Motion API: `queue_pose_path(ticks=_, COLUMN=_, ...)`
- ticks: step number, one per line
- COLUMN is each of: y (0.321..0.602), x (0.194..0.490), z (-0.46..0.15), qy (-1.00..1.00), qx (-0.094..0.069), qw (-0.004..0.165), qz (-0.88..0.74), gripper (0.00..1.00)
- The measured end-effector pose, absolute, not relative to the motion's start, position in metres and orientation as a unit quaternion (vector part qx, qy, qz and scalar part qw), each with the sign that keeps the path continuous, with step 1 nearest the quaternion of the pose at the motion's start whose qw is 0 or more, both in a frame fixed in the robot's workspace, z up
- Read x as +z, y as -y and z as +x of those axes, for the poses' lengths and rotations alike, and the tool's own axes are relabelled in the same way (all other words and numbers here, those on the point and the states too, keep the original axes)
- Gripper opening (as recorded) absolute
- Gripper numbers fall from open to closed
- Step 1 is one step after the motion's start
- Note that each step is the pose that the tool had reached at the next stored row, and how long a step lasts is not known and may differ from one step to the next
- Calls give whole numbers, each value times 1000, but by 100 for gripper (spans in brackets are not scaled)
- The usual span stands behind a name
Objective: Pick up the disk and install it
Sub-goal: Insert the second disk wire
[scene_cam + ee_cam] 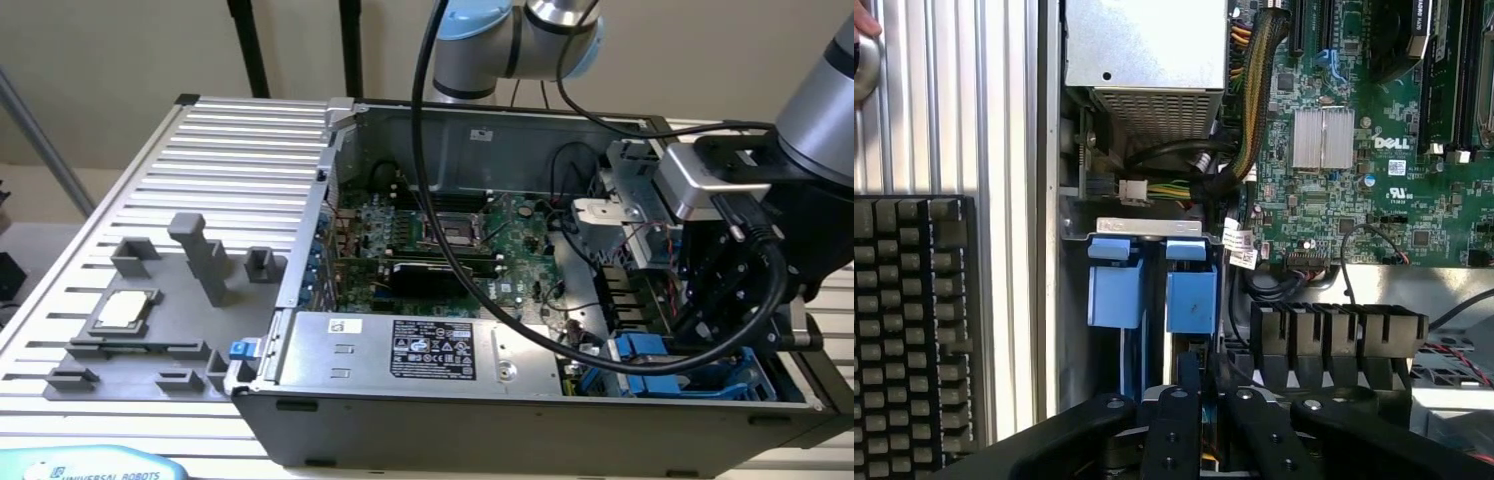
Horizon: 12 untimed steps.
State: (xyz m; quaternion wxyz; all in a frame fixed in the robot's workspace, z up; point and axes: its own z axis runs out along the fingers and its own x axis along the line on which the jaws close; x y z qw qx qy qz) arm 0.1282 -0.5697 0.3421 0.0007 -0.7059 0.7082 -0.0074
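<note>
Nearest in the exterior view, along the lower edge of the frame, is the grey front wall of the open computer case (534, 430). Just behind it lies the large silver box with a black label (400, 345), at lower centre. At the lower right of the frame the gripper (707, 345) reaches down into the corner of the case, right over the blue plastic of the drive bay. The disk (654, 352) sits there, below the gripper's black body. In the wrist view the gripper (1204, 385) has its jaws drawn narrow, pinched on a slim dark edge. That edge runs straight into the disk (1191, 300), whose blue carrier stands upright in the bay. A second blue carrier (1116, 290) stands just beside it, and a black slotted block (1334, 330) lies on the other side. At lower left of the exterior frame, outside the case, a grey fixture tray (187, 265) rests on the ribbed metal table (240, 150). The tray carries a small square silvery chip (120, 310). Further back, in the middle of the frame, the green motherboard (441, 235) covers the case floor. A black cable (427, 120) drops down across the motherboard. At upper right the arm (814, 90) slants in.
</note>
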Motion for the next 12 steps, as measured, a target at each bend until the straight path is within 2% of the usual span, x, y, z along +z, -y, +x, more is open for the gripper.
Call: queue_pose_path(ticks=12, y=570, x=344, z=128, qy=-708, qx=-7, qw=1, qz=-706, gripper=16)
